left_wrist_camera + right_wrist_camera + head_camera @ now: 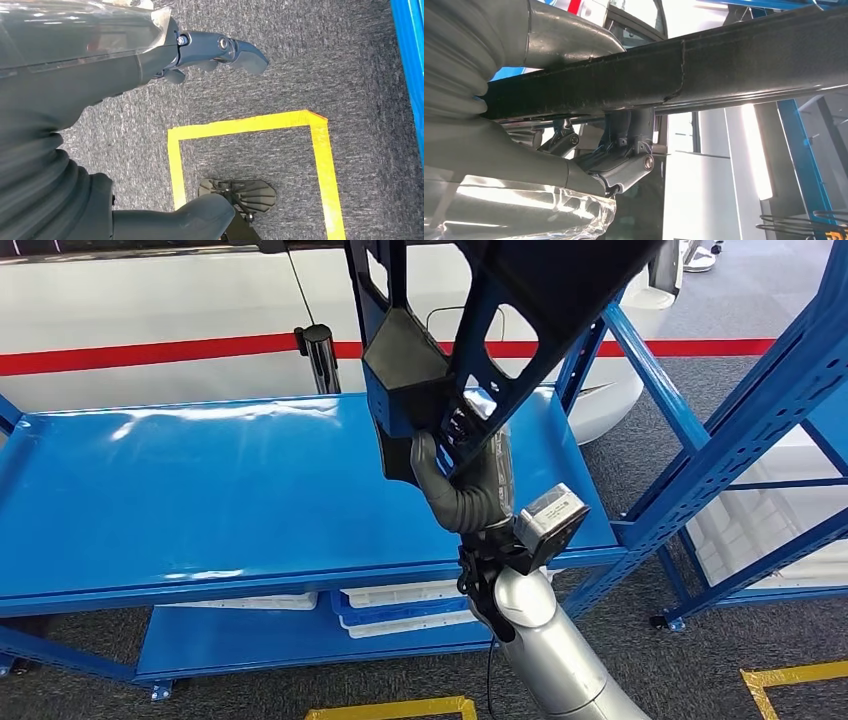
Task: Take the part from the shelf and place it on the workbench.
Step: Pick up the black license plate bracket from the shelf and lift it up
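Head view: grey carpet floor (700, 660) with yellow tape lines (395, 708), white car behind red barrier belt. Two blue metal racks: low shelf (200, 490) ahead, taller frame (740, 430) at right. White trays (400, 605) on lower tier, count unclear. One black part (450, 330), raised above the shelf, long axis running up and away from right hand (465, 475), gripped at lower end. Left hand (220, 50) holding nothing, fingers loosely extended over carpet.

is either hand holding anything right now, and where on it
The right hand grips the big dark part at its lower end, fingers wrapped around a bar of the frame, above the blue shelf. The left hand holds nothing.
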Controlling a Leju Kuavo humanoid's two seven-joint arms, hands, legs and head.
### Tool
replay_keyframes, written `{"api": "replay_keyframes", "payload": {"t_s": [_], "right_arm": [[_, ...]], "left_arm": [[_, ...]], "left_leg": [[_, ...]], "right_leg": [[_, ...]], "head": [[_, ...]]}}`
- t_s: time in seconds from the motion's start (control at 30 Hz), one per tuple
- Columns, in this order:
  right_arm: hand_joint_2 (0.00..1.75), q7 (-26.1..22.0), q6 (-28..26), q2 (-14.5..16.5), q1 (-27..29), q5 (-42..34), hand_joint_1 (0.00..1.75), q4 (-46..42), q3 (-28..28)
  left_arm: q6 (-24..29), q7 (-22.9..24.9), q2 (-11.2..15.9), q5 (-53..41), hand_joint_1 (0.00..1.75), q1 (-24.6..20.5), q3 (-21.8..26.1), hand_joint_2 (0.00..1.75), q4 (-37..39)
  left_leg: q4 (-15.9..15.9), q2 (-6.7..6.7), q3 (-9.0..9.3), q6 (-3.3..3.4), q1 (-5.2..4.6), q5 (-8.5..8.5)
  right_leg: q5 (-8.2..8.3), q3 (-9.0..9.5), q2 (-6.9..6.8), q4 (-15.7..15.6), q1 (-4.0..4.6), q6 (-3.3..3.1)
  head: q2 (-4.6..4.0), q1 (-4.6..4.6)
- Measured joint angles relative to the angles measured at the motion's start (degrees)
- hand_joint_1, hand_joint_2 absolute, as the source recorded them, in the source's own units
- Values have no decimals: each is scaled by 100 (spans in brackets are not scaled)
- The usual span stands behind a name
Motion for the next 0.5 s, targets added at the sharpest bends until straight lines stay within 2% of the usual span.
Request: {"api": "replay_keyframes", "payload": {"t_s": [0.07, 0.1, 0.13, 0.2, 0.23, 0.27, 0.3, 0.37, 0.4, 0.43, 0.5], "right_arm": [[175, 1, 32, 1, 11, -8, 171, -21, 10], [175, 2, 46, -1, 15, -10, 171, -32, 15], [175, 2, 55, -3, 20, -10, 171, -39, 22], [175, 2, 61, -15, 45, -11, 171, -44, 37], [175, 2, 62, -27, 67, -11, 171, -44, 45], [175, 2, 62, -40, 88, -11, 171, -44, 52], [175, 2, 62, -52, 102, -11, 171, -44, 58], [175, -3, 61, -64, 112, 1, 171, -50, 64], [175, -9, 60, -67, 115, 15, 171, -57, 66], [175, -15, 58, -72, 123, 35, 171, -70, 65], [175, -22, 56, -81, 152, 73, 171, -99, 64]], "left_arm": [[-23, -7, -3, -11, 0, -2, 0, 175, -2], [-30, -10, -7, -15, 0, -5, 0, 175, -2], [-33, -12, -10, -20, 0, -8, 0, 175, -3], [-35, -14, -13, -22, 0, -12, 0, 175, -3], [-36, -14, -13, -22, 0, -10, 0, 175, -3], [-38, -13, -14, -23, 0, -9, 0, 175, -3], [-40, -13, -16, -25, 0, -8, 0, 175, -3], [-48, -14, -25, -40, 0, -8, 0, 175, -3], [-54, -15, -28, -52, 0, -10, 0, 175, -3], [-64, -16, -30, -64, 0, -11, 0, 175, -3], [-82, -16, -30, -81, 0, -15, 0, 175, -3]], "left_leg": [[-63, 8, 47, 50, 26, 19], [-101, 16, 79, 79, 43, 32], [-135, 24, 111, 105, 61, 43], [-143, 32, 132, 128, 61, 37], [-140, 29, 136, 129, 60, 31], [-137, 24, 142, 125, 60, 24], [-129, 16, 150, 114, 63, 16], [-93, -3, 168, 58, 73, -23], [-63, -12, 167, 17, 66, -51], [-35, -16, 164, -24, 63, -77], [-12, -17, 154, -91, 59, -94]], "right_leg": [[-42, -21, -4, 40, 3, 31], [-113, -82, -6, 176, 9, 25], [-226, -206, -9, 433, 14, 8], [-507, -631, -10, 1233, 8, -36], [-595, -838, -11, 1572, 5, -35], [-600, -962, -11, 1733, -1, -11], [-510, -968, -12, 1658, -7, 32], [-133, -687, -31, 920, -41, 128], [37, -524, -42, 562, -49, 147], [152, -415, -45, 310, -52, 135], [212, -373, -31, 226, -24, 63]], "head": [[0, 1], [1, 5], [1, 14], [1, 26], [0, 29], [0, 28], [0, 30], [0, 32], [0, 34], [0, 31], [0, 19]]}}
